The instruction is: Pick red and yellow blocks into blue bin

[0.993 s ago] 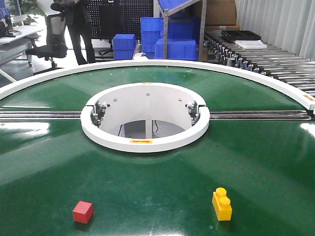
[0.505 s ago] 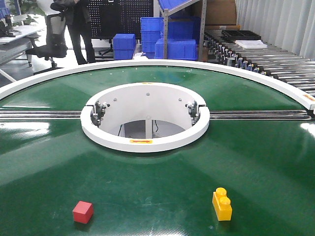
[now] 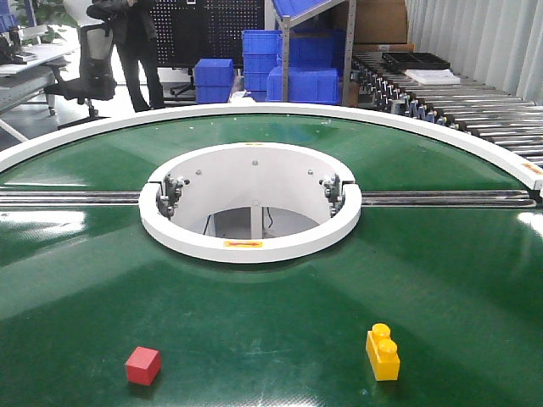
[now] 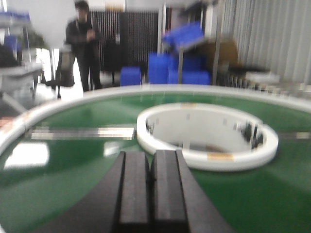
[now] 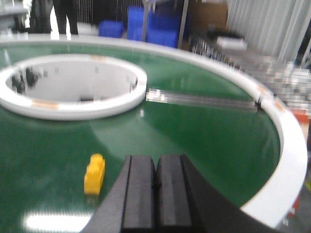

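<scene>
A small red cube lies on the green turntable near the front left. The yellow studded brick stands near the front right, and it also shows as the yellow brick left of my right gripper. That gripper is shut with nothing between its fingers. My left gripper is shut too, empty, pointing toward the white centre ring. The red cube is out of both wrist views. The blue bin of the task is not in view. Neither gripper appears in the front view.
The green turntable has a white outer rim and a white ring round a central hole. A metal strip crosses it. Behind stand blue crates, a roller conveyor and a person.
The red cube has not moved. The yellow brick holds its place.
</scene>
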You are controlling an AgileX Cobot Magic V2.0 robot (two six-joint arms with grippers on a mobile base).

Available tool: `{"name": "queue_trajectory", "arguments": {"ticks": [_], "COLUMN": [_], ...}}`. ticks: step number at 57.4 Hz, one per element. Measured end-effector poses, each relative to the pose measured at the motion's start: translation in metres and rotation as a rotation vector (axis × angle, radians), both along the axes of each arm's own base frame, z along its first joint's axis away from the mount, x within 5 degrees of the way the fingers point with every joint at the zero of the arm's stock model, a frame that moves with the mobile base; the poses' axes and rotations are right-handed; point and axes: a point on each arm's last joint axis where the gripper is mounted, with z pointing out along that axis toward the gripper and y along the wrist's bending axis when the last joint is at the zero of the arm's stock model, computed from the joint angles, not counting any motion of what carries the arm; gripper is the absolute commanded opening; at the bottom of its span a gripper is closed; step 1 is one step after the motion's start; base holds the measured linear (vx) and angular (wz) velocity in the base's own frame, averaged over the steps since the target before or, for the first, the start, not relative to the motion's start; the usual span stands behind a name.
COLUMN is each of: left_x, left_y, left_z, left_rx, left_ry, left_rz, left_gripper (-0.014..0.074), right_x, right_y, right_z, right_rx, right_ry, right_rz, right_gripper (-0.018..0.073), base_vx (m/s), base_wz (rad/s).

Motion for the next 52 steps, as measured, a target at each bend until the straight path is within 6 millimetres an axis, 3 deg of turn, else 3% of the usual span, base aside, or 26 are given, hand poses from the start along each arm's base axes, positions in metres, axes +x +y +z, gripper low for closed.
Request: {"name": "queue_trajectory", "arguments": {"ticks": [15, 27, 33, 43, 52], "left_x": [0.045, 0.058, 0.060, 0.060, 0.060], "left_y": [-0.001, -0.002, -0.002, -0.002, -0.005], "left_z": [-0.029, -0.037, -0.038, -0.039, -0.039], "left_rx": [0.010, 0.013, 0.014, 0.014, -0.002], "left_ry": [0.432, 0.517, 0.535, 0.543, 0.544], "left_rz": [0.008, 0.009, 0.009, 0.009, -0.024], "left_gripper": [-0.0006, 0.0045, 0.0175, 0.0489, 0.0629], "right_x": [0.034, 0.048, 0.054, 0.064, 0.077], "right_y": [0.001, 0.001, 0.001, 0.002, 0.005], "right_z": [-0.024, -0.033, -0.036, -0.042, -0.046], "right_rx": [-0.010, -0.013, -0.022, -0.031, -0.040], "right_ry": [0.334, 0.427, 0.459, 0.512, 0.550], "right_rz": [-0.008, -0.009, -0.006, 0.000, 0.025], "right_gripper": [-0.0010, 0.0058, 0.0200, 0.0545, 0.0718], "base_vx": [0.00, 0.00, 0.00, 0.00, 0.00], "base_wz": [0.00, 0.00, 0.00, 0.00, 0.00]}}
